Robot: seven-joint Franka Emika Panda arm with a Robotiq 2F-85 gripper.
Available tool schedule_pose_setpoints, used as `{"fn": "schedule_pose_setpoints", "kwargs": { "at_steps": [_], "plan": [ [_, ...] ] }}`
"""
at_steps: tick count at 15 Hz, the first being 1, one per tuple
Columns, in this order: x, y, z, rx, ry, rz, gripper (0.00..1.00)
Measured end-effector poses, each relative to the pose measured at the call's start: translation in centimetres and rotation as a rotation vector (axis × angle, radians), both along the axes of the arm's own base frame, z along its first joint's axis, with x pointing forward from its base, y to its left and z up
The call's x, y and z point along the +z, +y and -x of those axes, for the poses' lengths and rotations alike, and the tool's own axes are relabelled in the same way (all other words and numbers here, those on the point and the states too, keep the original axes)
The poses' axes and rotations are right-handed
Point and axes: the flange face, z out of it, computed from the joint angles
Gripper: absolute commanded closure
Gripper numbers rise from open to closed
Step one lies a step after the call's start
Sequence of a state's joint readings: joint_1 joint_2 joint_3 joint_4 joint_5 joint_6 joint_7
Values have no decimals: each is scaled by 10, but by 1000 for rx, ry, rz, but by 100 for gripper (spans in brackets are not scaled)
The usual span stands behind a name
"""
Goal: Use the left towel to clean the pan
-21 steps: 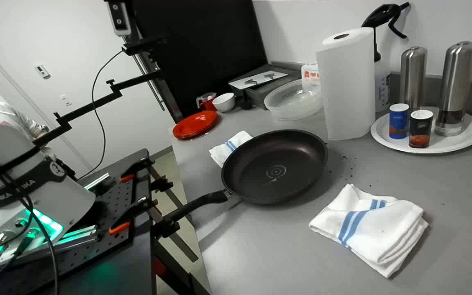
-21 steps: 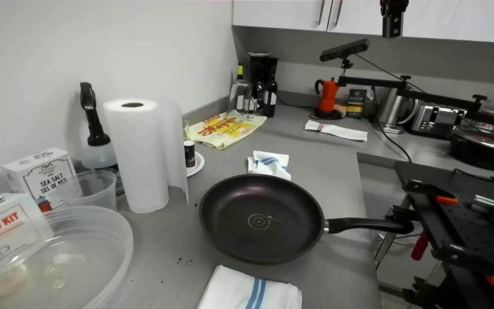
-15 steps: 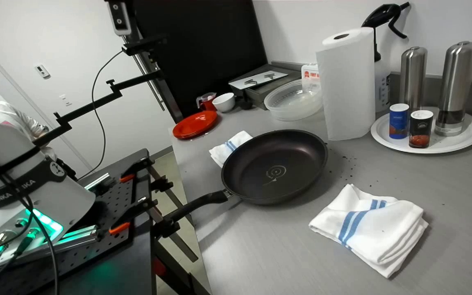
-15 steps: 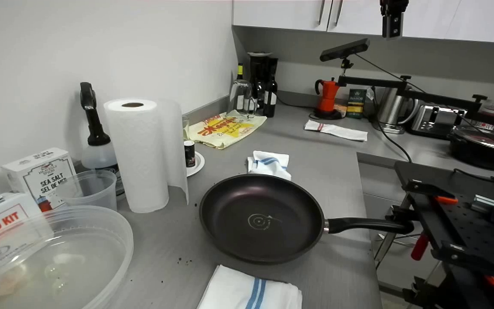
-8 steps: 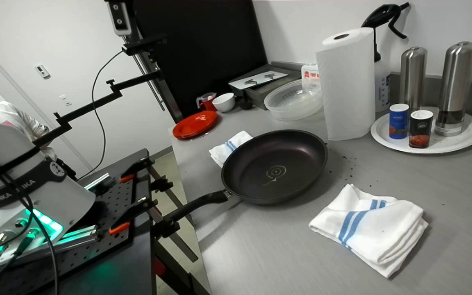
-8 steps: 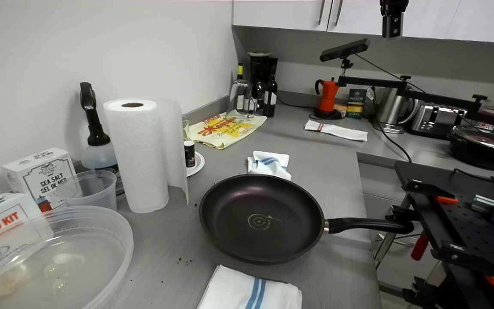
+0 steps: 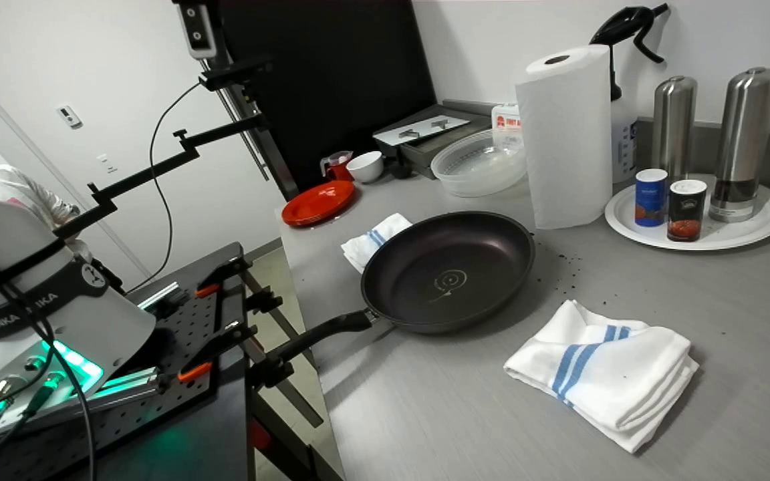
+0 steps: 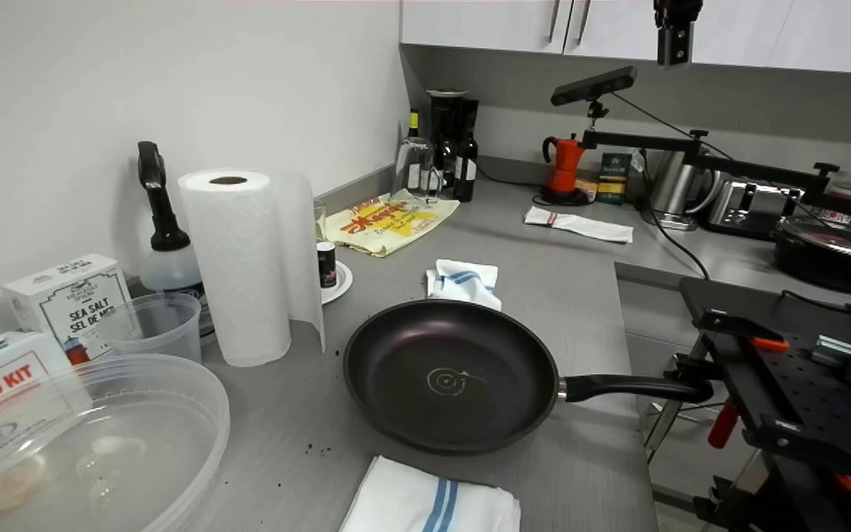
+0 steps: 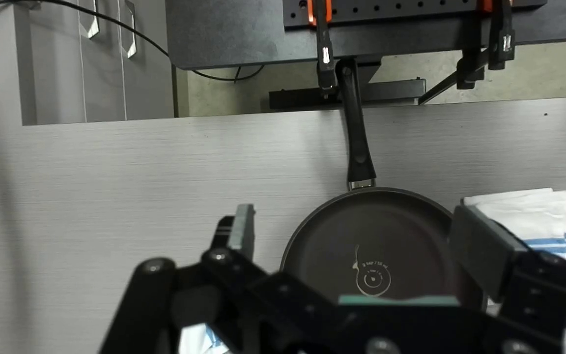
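Left towel [image 8: 433, 502] is lying folded on the desk [image 7: 418, 414], just beside the pan [image 8: 448, 384], so as far as I can tell none of the job is done yet. I'm going with the robot's own left here, since there's another blue-striped towel [image 7: 605, 374] on the pan's opposite side. Pan's sitting on the desk with its handle [image 8: 632, 386] poking out past the edge. There's a pale swirl mark [image 9: 373, 279] on the bottom that looks printed to me rather than grime, plus some dark crumbs [image 7: 569, 267] nearby on the desk. Can't say how dirty the pan really is from these.

So my guess is we're right at the start and the whole list is left: come down to the towel, grab a fold, lift it over the pan, wipe, let go.

As for the claw [image 9: 359, 231], it's spread wide, fingers [image 9: 484, 250] well apart in the wrist view and nothing pinched between them. One finger overlaps the pan and towel there, but that's just line of sight: in an exterior view the claw [image 8: 674, 59] hangs way up, well apart from both, touching nothing I can make out.
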State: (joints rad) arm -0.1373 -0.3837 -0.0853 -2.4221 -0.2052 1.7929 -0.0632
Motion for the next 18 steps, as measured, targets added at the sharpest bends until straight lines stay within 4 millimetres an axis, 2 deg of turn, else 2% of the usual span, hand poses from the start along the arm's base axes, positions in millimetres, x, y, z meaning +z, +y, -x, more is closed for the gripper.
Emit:
{"fn": "schedule_pose_setpoints", "kwargs": {
  "at_steps": [3,7,9,15,18],
  "plan": [
    [-10,0,-9,5,-25,-19,0],
    [-53,14,-34,38,-22,-85,0],
    [-84,33,-47,65,-3,-125,0],
    [-175,112,-83,198,40,-179,0],
    [-212,133,-100,236,40,-192,0]
  ]
}}
